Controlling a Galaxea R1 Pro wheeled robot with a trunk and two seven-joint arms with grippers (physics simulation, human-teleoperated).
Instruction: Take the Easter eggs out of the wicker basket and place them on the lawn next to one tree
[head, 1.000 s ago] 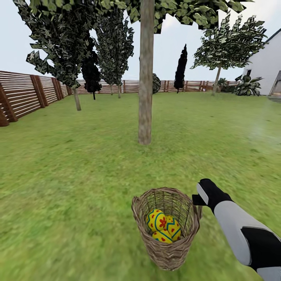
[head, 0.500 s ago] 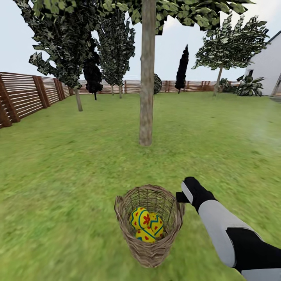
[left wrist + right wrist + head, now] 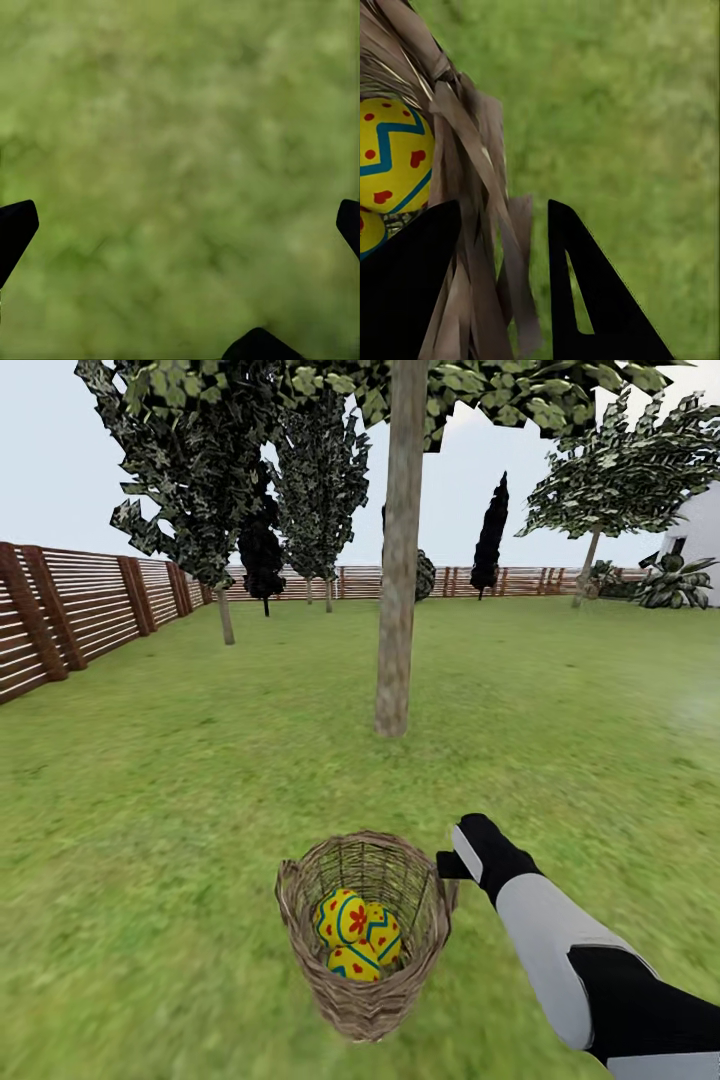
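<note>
Lawn, right tool straddling wicker basket rim

The right arm reaches forward and a little inward, its grey forearm ending in the black right gripper at the rim of the wicker basket. Its two fingers straddle that rim, clamped on the weave. The left gripper hangs with fingers spread wide.
</note>
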